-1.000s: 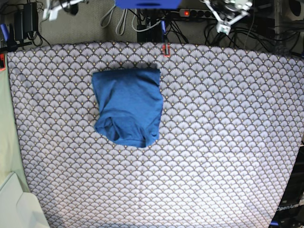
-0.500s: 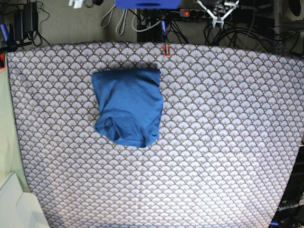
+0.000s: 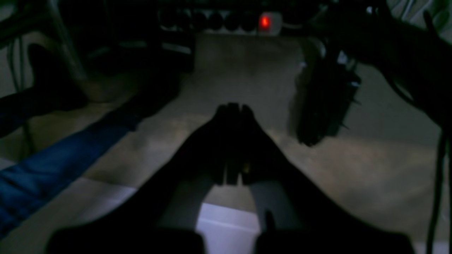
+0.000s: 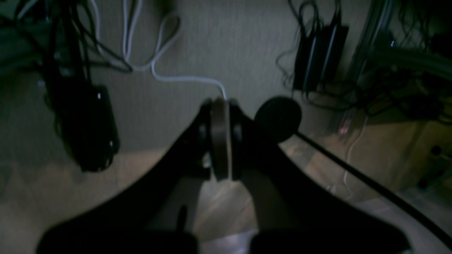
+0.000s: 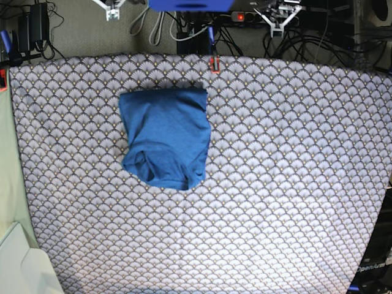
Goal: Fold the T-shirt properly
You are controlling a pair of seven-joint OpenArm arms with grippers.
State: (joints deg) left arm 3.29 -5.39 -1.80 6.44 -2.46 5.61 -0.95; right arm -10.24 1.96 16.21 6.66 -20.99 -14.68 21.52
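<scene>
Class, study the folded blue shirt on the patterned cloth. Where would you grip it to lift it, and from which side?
Probably the T-shirt by its straight upper edge, coming from the top of the base view. That edge looks flat and even, while the lower end is rounded and bunched, so it would likely sag or unfold.

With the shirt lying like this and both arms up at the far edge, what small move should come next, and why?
Probably none beyond parking. The T-shirt already lies as a compact folded bundle on the patterned table, touched by nothing. The left pincer and right pincer are both shut, empty and off past the far edge. At most, smooth the rounded near end.
</scene>
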